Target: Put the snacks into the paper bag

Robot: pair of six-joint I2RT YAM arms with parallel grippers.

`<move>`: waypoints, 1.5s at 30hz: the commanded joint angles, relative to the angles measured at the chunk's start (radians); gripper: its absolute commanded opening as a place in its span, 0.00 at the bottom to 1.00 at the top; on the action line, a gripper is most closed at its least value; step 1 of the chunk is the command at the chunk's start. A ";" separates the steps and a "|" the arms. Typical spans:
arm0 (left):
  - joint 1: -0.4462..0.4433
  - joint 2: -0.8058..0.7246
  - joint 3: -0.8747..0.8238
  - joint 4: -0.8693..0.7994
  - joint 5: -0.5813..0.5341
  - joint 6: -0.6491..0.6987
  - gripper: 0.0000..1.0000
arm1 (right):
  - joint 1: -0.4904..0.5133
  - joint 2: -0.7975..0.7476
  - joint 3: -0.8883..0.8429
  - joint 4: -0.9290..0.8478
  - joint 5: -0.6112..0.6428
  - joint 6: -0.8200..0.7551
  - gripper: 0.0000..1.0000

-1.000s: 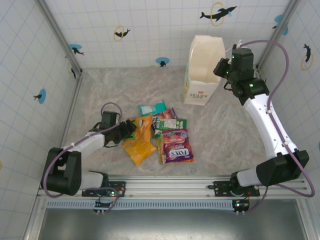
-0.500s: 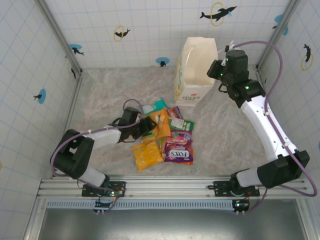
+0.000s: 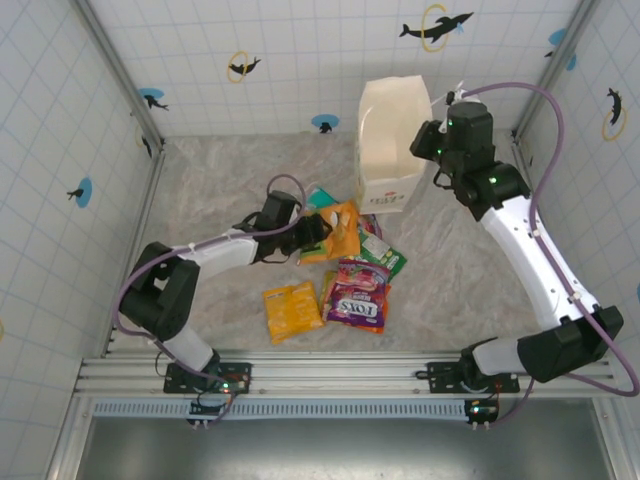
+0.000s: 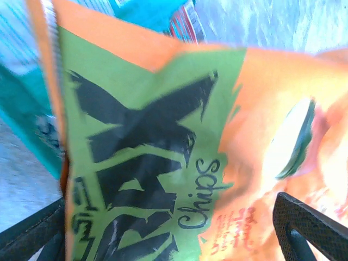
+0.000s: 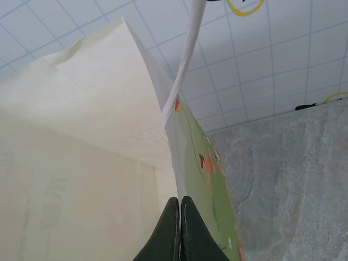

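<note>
White tiled walls [image 3: 300, 60], dotted with dolphin stickers [image 3: 436, 25], close in on three sides of the grey marbled table [image 3: 220, 190] I work over. The bag [image 3: 390, 130] stands tall and white at the far right of the table, its mouth open upward and a small red logo [image 3: 384, 199] low on its near side. My right pincer [image 3: 428, 142] is at the bag's right rim, fingers pressed together on the edge of its wall. From my right wrist I see the creamy inside to the left of that edge, a pale green outer face with orange marks to the right, and a white cord handle [image 5: 185, 60] rising above. My left pincer [image 3: 318, 232] reaches in from the left, near the bag's foot but apart from it, its fingers standing wide with the orange packet [image 3: 343, 228] caught between them. Up close that packet is glossy orange, with a green panel bearing black brush lettering and the word "Chips". The teal packet [image 3: 320, 197] peeps out just behind it and the green packet [image 3: 385, 258] lies just to its right. Nearer my bases lie the purple-pink FOX'S packet [image 3: 356, 303] and, just left of it, the second orange packet [image 3: 291, 310], both flat on the table.
</note>
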 commanded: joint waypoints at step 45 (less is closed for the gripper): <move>0.631 -0.264 0.338 -0.712 -0.464 0.343 0.96 | 0.573 0.569 0.313 0.098 0.123 0.309 0.00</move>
